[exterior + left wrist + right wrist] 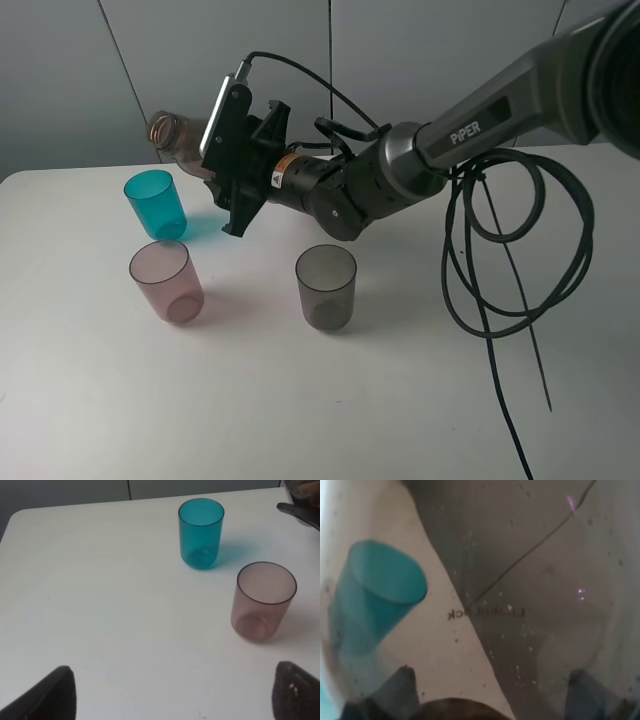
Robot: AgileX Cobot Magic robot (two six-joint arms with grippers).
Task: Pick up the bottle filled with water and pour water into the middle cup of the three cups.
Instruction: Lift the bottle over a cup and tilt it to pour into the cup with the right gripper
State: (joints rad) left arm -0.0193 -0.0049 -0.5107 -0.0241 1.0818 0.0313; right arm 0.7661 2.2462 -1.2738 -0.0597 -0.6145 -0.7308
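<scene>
Up behind the middle cup, on its far side and raised off the table, the bottle lies tipped almost level in the right gripper. That gripper's fingers are clamped on the bottle's lower body, and its open mouth points away from the arm. From the high camera the mouth seems to sit closer to the teal cup, the middle cup's neighbour at the back, than to the pale pink tumbler itself. No stream can be made out. The right wrist picture looks through the translucent wall and shows only the teal cup beyond it, so that view cannot help in aiming at the pink rim. To pour well, the mouth should probably come forward until it hangs over the middle cup's opening, low and near the rim. Only then should the tilt go further, and slowly, since a bottle this flat may spill at once and into the wrong cup. The grey cup stands beside the middle cup on the arm's side, well clear of the bottle. The left gripper rests with its fingers spread wide and empty, the middle cup ahead of them and apart.
</scene>
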